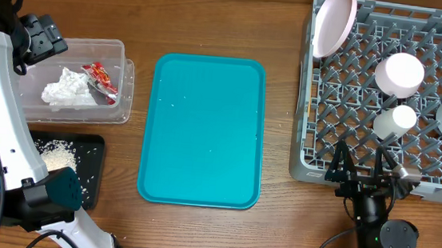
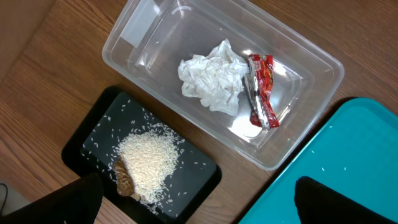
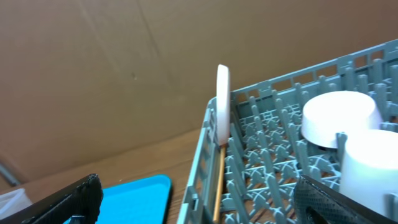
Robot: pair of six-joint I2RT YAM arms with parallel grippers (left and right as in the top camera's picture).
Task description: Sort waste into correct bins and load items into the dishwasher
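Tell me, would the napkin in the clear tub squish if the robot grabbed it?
Probably yes: the napkin is crumpled into soft folds, so it would likely squash and flop. It looks like thin paper, so probably very light. The wrapper lies close beside it, so pushing might nudge that too.

A teal tray (image 1: 207, 99) is seen lying flat at approx. the middle of the wood table (image 1: 214, 19), long sides running top-to-bottom in the overhead view, w/ rounded corners and a raised rim. One corner of it is caught at the lower right of the left wrist view & another at the lower left of the right wrist view. There a plain brown backdrop (image 3: 93, 62) is seen beyond the table.
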